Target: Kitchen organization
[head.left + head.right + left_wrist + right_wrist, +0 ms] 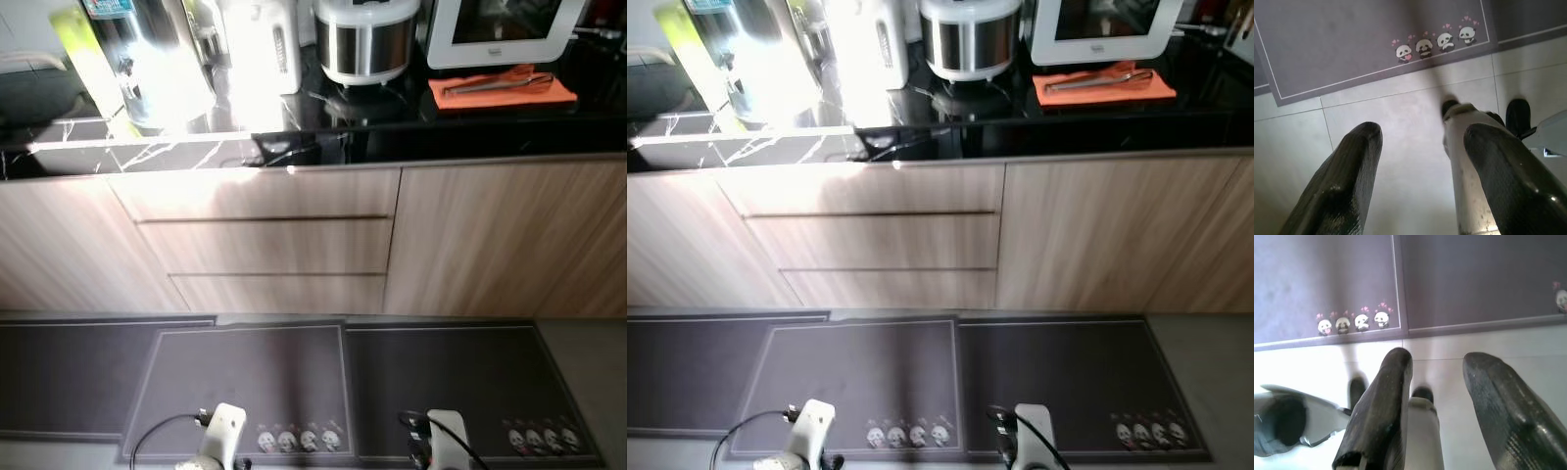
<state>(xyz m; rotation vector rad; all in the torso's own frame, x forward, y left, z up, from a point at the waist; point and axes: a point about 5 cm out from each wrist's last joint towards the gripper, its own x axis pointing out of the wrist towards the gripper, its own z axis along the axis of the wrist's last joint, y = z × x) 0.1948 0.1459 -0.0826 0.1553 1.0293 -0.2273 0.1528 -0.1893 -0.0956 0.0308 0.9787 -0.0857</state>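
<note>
Kitchen counter [490, 137] of black stone seen from above, with pale wooden cabinet fronts below: three drawers [265, 245] at the middle and a plain door [505, 240] to their right; on the counter, from left to right, a shiny metal urn [147, 59] in strong glare, a white appliance [265, 44], a silver and white rice cooker [365, 39] and a white microwave [500, 29]; in front of the microwave an orange cloth [505, 90] with tongs [495, 83] lying on it, near the counter's right end.

On the floor before the cabinets, three grey mats [245, 392] side by side, the right two each printed with a row of small pandas [299, 440] along its near edge; pale tiles [1400, 127] nearer the robot.

Both arms hang low over the tiles at the near edge of the mats; left gripper [1422, 147] with its two black fingers [1352, 171] spread apart and nothing between them; right gripper [1437, 377] likewise parted and empty, its fingers [1386, 396] pointing down at the floor.
</note>
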